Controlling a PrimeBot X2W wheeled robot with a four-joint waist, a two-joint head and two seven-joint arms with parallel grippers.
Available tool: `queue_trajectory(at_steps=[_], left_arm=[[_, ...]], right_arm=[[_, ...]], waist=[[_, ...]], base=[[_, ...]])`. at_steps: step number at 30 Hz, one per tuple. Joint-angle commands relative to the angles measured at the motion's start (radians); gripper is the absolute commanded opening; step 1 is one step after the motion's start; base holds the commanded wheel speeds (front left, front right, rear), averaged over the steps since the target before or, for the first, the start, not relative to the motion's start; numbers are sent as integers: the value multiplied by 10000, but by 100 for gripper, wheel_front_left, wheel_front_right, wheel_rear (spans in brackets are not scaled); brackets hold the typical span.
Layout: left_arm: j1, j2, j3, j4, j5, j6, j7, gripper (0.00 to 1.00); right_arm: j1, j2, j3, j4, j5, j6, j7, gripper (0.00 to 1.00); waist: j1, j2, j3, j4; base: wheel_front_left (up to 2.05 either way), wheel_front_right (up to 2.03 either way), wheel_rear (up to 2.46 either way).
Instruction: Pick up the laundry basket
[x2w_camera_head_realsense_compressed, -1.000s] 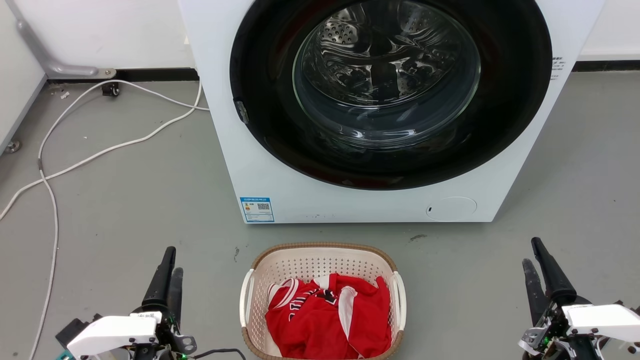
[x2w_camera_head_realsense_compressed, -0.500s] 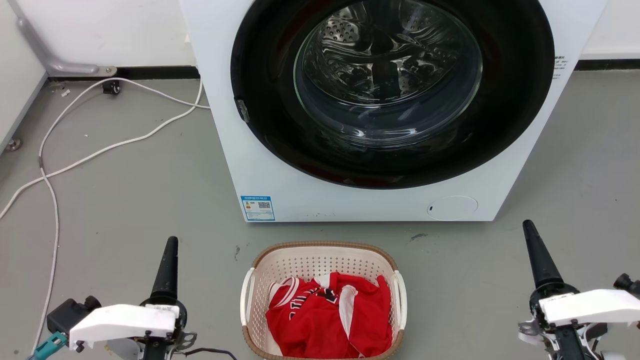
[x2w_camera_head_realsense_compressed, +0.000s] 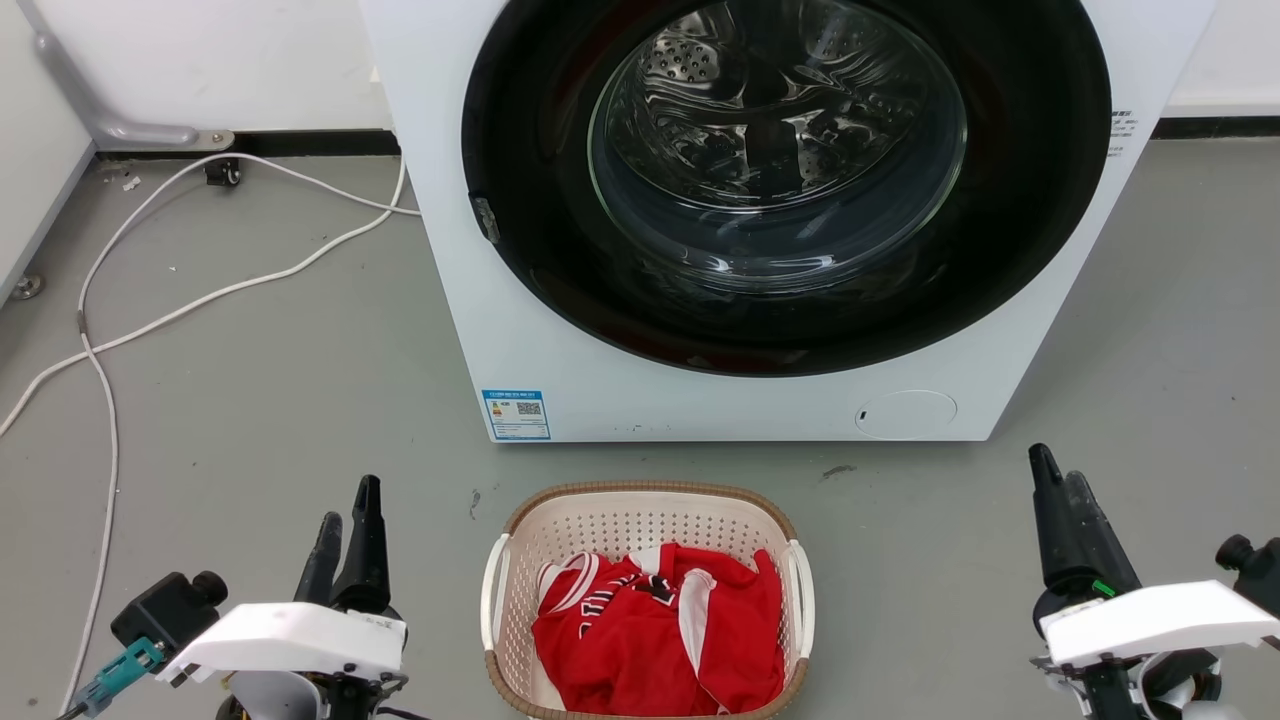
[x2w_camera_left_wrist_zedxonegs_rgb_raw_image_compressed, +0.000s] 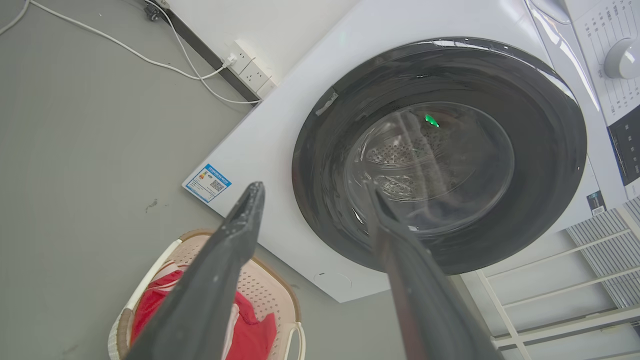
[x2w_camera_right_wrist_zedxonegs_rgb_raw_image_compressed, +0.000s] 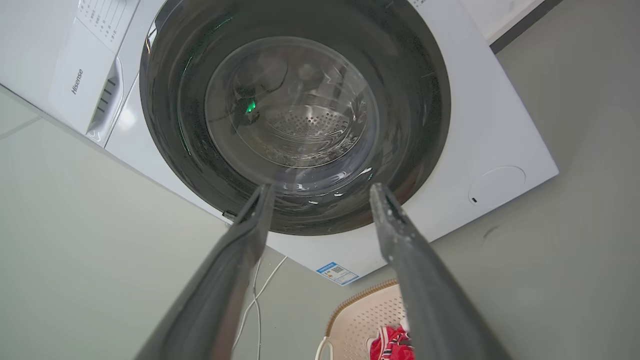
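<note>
Head view: the left gripper (x2w_camera_head_realsense_compressed: 348, 503) and the right gripper (x2w_camera_head_realsense_compressed: 1058, 465) hover with fingers parted fairly wide and hold nothing. They are well apart on either side of the laundry basket (x2w_camera_head_realsense_compressed: 640, 492). It stands on the floor (x2w_camera_head_realsense_compressed: 250, 400) near the washer (x2w_camera_head_realsense_compressed: 480, 330), with a red garment (x2w_camera_head_realsense_compressed: 660, 630) inside. This looks like the approach. Next, each gripper needs to swing inward, drop, and close on one of the white side handles (x2w_camera_head_realsense_compressed: 490, 590).
</note>
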Motion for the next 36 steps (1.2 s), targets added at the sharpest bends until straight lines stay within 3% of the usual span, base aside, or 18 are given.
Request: queue_trajectory(at_steps=[1,20,36], left_arm=[[-19,142,-102,-243,434,117,-120,100],[237,561,-817,-630,2948,951,-765,100],[541,501,-827,-918,4569,1074,-1202,100]], right_arm=[[-51,-35,67,-231,-569,0,-120,100],[205,-39,197,-436,-3622,0,-771,100],[435,-42,342,-677,-5420,0,-1215,100]], waist=[[0,0,1,2],[0,0,-26,21],[0,0,-37,49]], base=[[0,0,0],[0,0,0],[0,0,0]])
